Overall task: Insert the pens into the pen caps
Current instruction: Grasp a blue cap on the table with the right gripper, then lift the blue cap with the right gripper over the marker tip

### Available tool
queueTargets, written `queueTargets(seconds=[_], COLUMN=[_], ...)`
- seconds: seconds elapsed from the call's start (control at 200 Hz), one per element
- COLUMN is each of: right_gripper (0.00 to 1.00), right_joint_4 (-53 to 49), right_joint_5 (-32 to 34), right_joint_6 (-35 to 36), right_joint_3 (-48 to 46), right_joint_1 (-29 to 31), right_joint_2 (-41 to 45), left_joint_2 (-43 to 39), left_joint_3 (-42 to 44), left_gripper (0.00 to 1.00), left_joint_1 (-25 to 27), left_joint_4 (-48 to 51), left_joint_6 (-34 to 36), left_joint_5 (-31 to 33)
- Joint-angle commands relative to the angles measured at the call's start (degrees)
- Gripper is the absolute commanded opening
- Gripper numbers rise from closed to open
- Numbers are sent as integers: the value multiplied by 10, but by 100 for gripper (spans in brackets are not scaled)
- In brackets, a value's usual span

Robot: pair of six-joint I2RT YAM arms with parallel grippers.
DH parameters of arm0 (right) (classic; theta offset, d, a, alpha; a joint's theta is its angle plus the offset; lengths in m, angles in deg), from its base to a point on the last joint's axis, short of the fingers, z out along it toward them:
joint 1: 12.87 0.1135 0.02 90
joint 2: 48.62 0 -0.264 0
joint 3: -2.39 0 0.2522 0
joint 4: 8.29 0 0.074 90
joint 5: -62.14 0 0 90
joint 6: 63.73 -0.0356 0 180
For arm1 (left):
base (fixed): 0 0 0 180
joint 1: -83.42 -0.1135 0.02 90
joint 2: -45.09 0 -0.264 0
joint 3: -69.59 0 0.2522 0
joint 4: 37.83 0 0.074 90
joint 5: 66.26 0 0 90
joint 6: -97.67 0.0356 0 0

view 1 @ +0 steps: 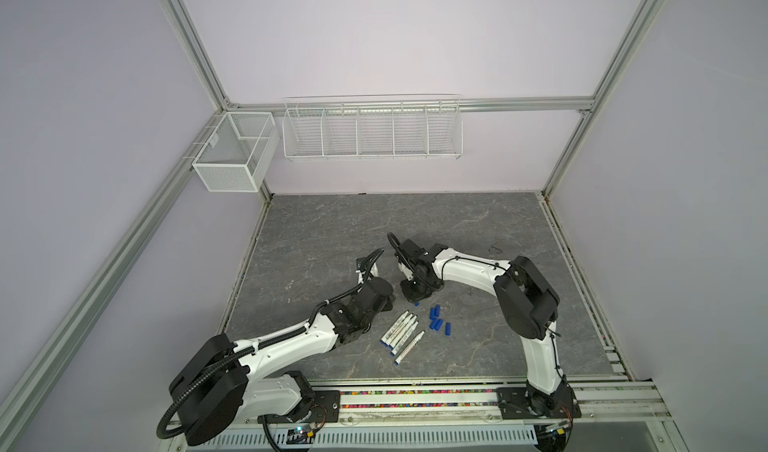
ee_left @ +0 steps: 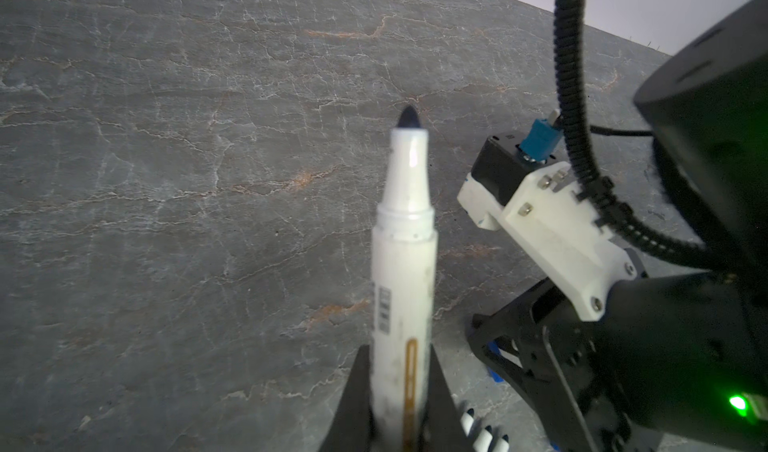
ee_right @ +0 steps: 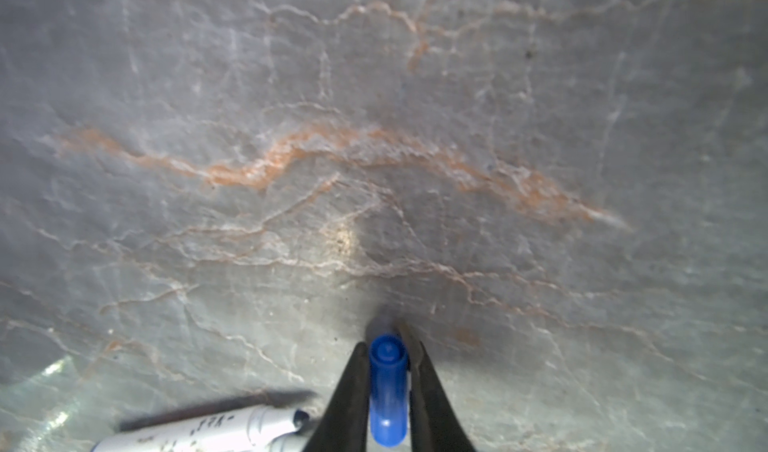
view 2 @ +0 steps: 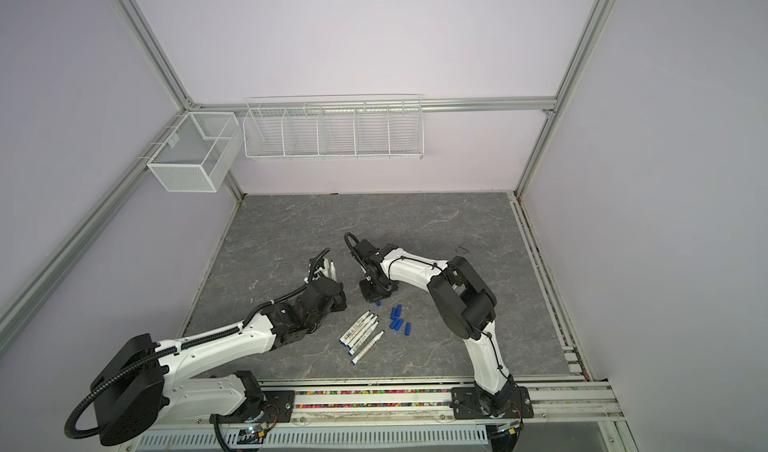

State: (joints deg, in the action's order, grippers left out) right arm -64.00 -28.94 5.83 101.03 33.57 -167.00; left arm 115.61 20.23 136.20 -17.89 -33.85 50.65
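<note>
Far half of table bare, wide room to pass. Centre gap btw left arm & right arm narrow. Near centre blocked: pens in a row, pen caps just right of them. Near-right of caps: free. Wire baskets on far wall, above table.

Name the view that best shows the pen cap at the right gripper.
Right wrist view: the pen cap sits close-up in the right gripper. Both top views show only a blue speck; the left wrist view, blue slivers.

Bright blue pen caps, white pens, grey veined tabletop
</note>
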Motion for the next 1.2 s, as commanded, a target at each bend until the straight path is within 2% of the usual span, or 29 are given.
queueTargets(seconds=[0.0,0.215,0.41,0.57,0.77,1.195], right_gripper=[16,13,13,13,13,13], right_joint_4=[47,179,335,449,496,477], right_joint_5=[-8,-39,-95,-137,-180,-145], right_joint_6=[-4,-36,-94,-117,-129,-113], right_joint_3=[-35,-135,-264,-333,-356,-331], right_joint_1=[-3,-41,-95,-106,-105,-105], right_joint_2=[5,156,314,409,434,415], left_joint_2=[4,20,63,99,98,74], left_joint_3=[-21,-29,-45,-76,-73,-60], left_gripper=[0,0,0,0,0,0], left_joint_1=[-4,-4,6,12,25,46], left_joint_4=[13,-3,-54,-64,-94,-109], left_joint_6=[1,29,77,115,148,172], left_joint_5=[-4,-50,-137,-208,-249,-248])
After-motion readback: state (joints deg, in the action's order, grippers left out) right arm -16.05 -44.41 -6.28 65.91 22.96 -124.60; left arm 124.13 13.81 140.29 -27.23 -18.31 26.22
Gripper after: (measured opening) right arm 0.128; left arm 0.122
